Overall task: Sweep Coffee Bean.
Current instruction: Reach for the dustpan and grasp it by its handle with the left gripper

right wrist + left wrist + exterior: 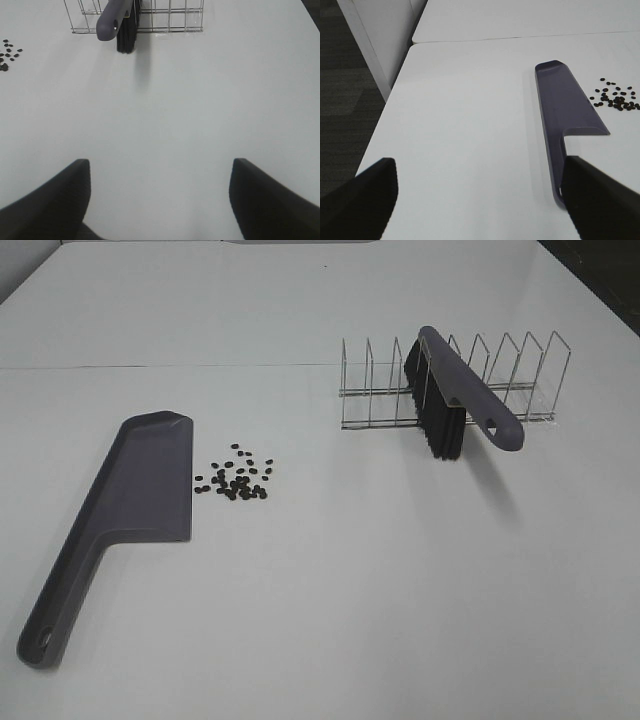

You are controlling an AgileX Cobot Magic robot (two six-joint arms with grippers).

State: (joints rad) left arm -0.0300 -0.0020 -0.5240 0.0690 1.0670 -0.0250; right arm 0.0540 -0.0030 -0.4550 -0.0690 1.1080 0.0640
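Coffee beans (235,478): loose cluster left of centre, just beside the dustpan (148,485) lip. Dustpan handle runs lower left, ahead of the left gripper (477,167), jaws wide, empty. Brush (455,400): upper right in wire rack (530,375), handle toward the right gripper (161,167), equally agape, empty.

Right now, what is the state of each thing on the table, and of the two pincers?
dustpan, lying flat on the table, not held.
coffee beans, loose cluster on the table beside the dustpan, none in it.
brush, leaning in the wire rack, bristles down, not held.
wire rack, upright, holding only the brush.
left pincer, open, empty.
right pincer, open, empty.
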